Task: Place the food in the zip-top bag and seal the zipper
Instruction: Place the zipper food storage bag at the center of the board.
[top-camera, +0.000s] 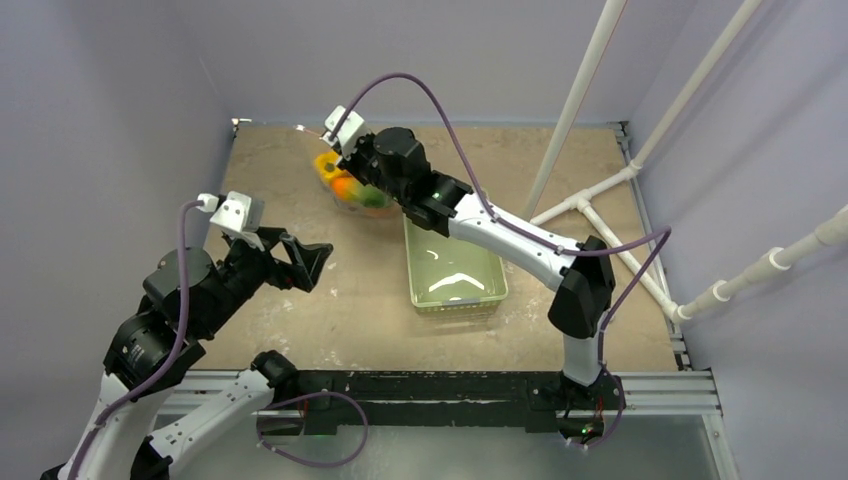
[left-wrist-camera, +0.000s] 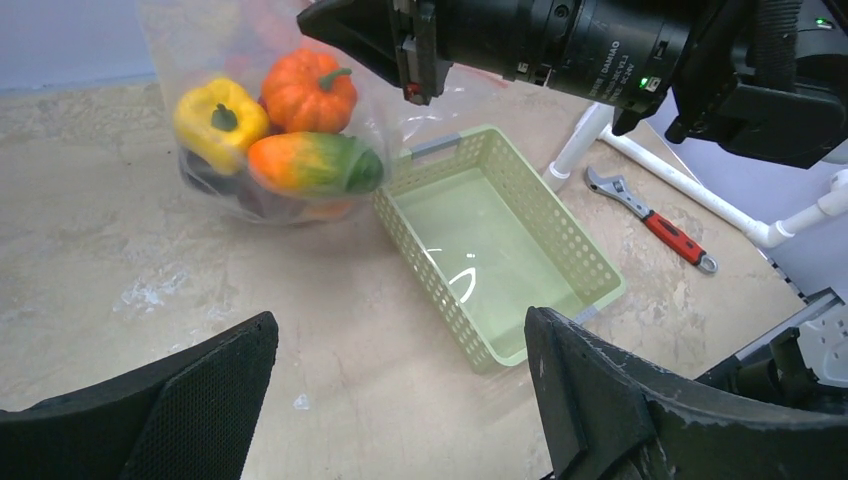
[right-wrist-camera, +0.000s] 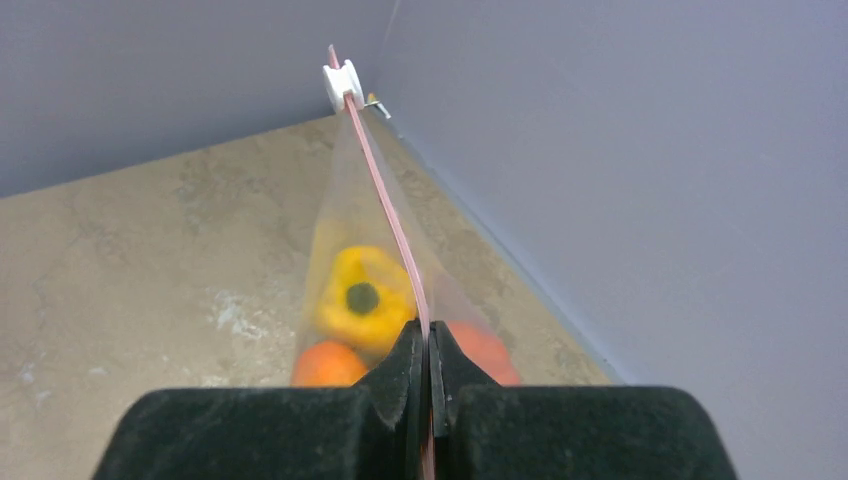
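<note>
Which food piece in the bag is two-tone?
The long piece lying in front, orange fading to green; the yellow pepper and pumpkin behind it have single-colour bodies.

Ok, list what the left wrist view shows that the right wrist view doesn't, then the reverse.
Only the left wrist view: the empty pale green basket, a red-handled wrench, white pipes, and the left hand, open. Only the right wrist view: the pink zipper running up to its white slider, pinched at its near end in the shut right hand. Both: the clear zip-top bag with the yellow pepper inside.
</note>
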